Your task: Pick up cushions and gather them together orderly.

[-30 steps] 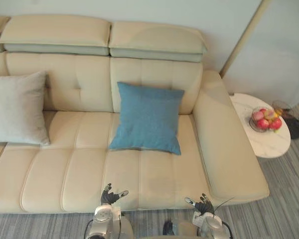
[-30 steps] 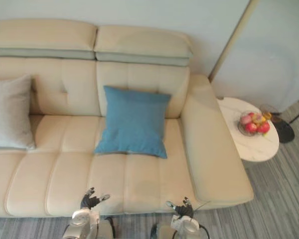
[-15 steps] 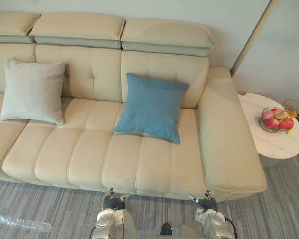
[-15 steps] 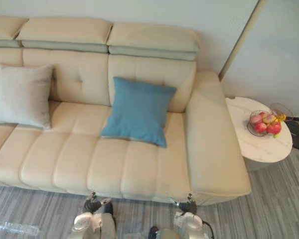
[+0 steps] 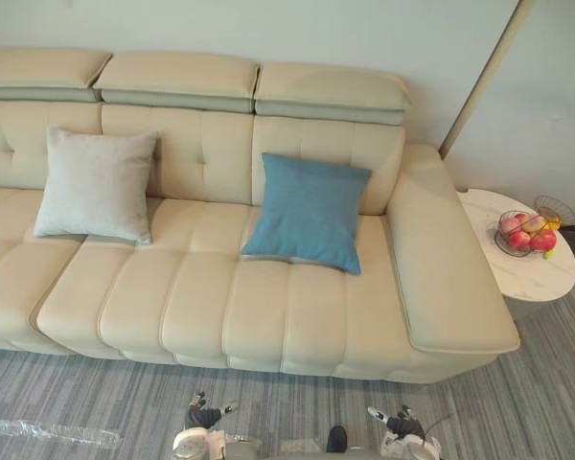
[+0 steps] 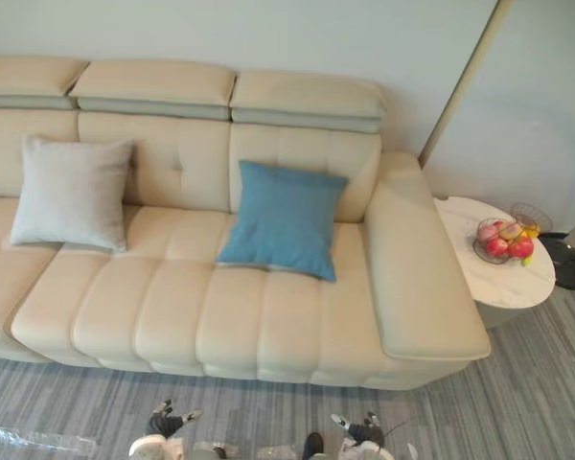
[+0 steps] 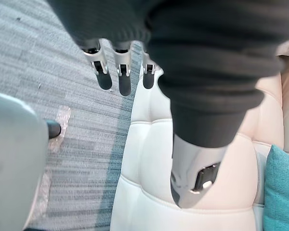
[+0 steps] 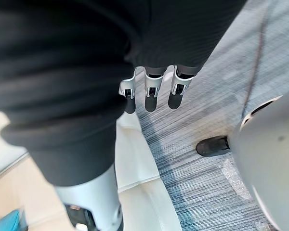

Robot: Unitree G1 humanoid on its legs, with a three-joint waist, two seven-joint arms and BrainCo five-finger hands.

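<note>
A blue cushion [image 5: 310, 213] leans upright against the backrest of the cream sofa [image 5: 268, 316], right of its middle. A light grey cushion [image 5: 96, 185] leans on the backrest further left, well apart from the blue one. My left hand [image 5: 203, 418] and right hand [image 5: 399, 424] hover low over the striped floor in front of the sofa, far short of both cushions. Each hand is open and holds nothing; its fingers [image 7: 118, 72] [image 8: 151, 89] hang straight. An edge of the blue cushion [image 7: 282, 192] shows past the left thumb [image 7: 195, 178].
A round white side table [image 5: 537, 278] stands right of the sofa's armrest with a bowl of fruit [image 5: 522, 230] and a wire basket [image 5: 554, 208]. A slanted pole [image 5: 479, 77] rises behind the armrest. Crumpled clear plastic [image 5: 57, 433] lies on the grey carpet at lower left.
The camera has drawn back and turned left, so more of the sofa's left part and more floor show. Both hands, earlier at the seat's front edge, now hang over the carpet. The cushions have not moved.
</note>
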